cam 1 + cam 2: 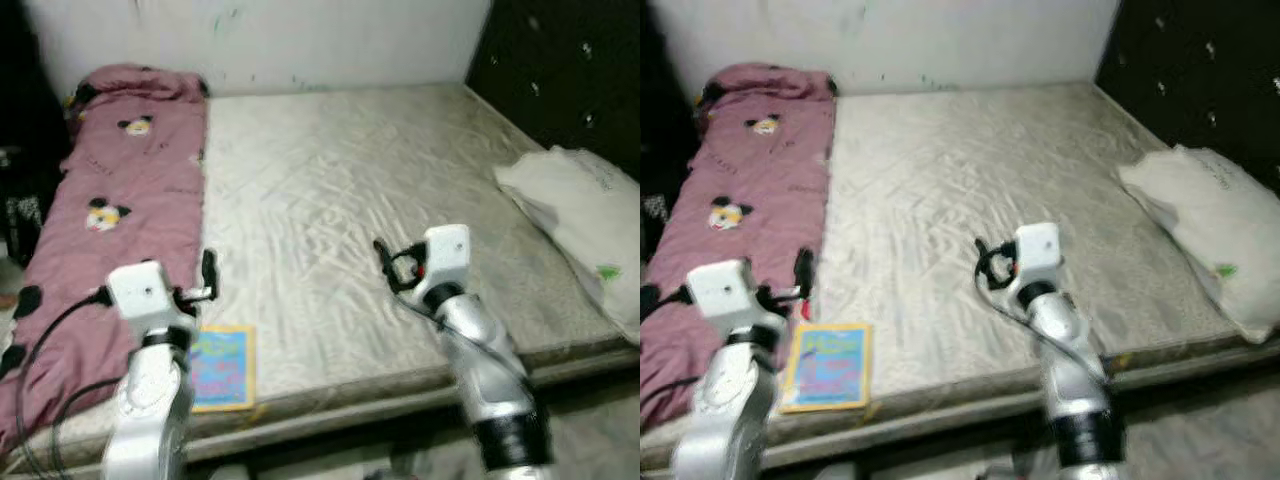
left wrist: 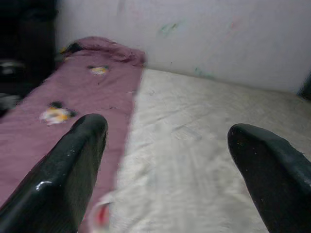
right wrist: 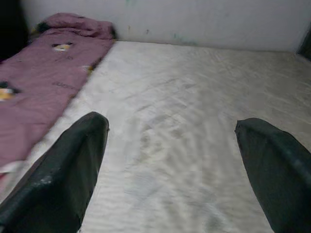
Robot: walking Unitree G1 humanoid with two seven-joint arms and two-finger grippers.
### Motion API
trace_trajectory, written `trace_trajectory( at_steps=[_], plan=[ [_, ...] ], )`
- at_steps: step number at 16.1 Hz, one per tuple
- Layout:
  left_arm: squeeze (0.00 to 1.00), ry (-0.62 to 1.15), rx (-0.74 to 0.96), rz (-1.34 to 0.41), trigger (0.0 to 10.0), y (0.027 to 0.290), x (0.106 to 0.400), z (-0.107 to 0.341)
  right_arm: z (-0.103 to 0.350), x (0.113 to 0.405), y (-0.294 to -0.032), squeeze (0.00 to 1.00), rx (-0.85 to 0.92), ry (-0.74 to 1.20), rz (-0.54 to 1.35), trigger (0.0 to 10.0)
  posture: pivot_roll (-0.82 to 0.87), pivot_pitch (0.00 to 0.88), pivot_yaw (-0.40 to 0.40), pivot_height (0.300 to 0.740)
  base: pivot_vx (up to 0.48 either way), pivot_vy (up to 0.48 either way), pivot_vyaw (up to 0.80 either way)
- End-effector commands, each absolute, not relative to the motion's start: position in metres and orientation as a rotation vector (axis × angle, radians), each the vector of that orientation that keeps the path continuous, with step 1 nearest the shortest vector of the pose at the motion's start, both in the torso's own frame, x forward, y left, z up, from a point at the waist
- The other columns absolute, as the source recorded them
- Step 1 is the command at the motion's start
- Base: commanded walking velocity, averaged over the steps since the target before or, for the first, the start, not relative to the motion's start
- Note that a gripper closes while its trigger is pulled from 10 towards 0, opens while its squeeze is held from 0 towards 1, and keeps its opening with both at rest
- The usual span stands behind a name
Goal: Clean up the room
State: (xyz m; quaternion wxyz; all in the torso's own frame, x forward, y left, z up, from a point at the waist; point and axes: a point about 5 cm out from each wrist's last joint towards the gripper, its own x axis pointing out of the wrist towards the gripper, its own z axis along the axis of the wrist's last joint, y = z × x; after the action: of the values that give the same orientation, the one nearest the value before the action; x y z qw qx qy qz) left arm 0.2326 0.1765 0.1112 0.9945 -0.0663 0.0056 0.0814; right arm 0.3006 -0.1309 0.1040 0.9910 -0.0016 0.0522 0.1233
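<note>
Colourful book (image 1: 221, 367) at mattress (image 1: 330, 200) edge, just beside left gripper (image 1: 208, 272), fingers spread, right gripper (image 1: 384, 262) apparently spread too

A bedroom: bare mattress (image 1: 350, 220), pink blanket (image 1: 120, 220), pillow (image 1: 580, 215).

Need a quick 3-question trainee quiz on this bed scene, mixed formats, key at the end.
1. True or false: the book lies at the near edge of the mattress, beside the pink blanket.
2. Which end effector is closest to the book? A) left end effector B) right end effector
3. Fill in: the white pillow lies on the robot's ____ side of the bed.

Key: 1 true; 2 A; 3 right.
</note>
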Motion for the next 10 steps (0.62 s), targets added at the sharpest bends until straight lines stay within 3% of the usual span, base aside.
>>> trace_trajectory(
  at_steps=[1,10],
  plan=[
    [0.0,0.006,-0.135,0.166,10.0,0.1767,0.2332,0.1133,0.1094,0.302,-0.1291,0.0,-0.012,0.09,0.259,10.0,-0.03,0.004,-0.021,0.74,0.0,0.476,0.0],
    [0.0,-0.012,-0.167,0.155,10.0,0.1757,0.2341,0.1171,0.1071,0.305,-0.1288,0.0,-0.023,0.105,0.263,10.0,-0.03,0.0,-0.024,0.74,0.0,0.466,0.0]
  ],
)
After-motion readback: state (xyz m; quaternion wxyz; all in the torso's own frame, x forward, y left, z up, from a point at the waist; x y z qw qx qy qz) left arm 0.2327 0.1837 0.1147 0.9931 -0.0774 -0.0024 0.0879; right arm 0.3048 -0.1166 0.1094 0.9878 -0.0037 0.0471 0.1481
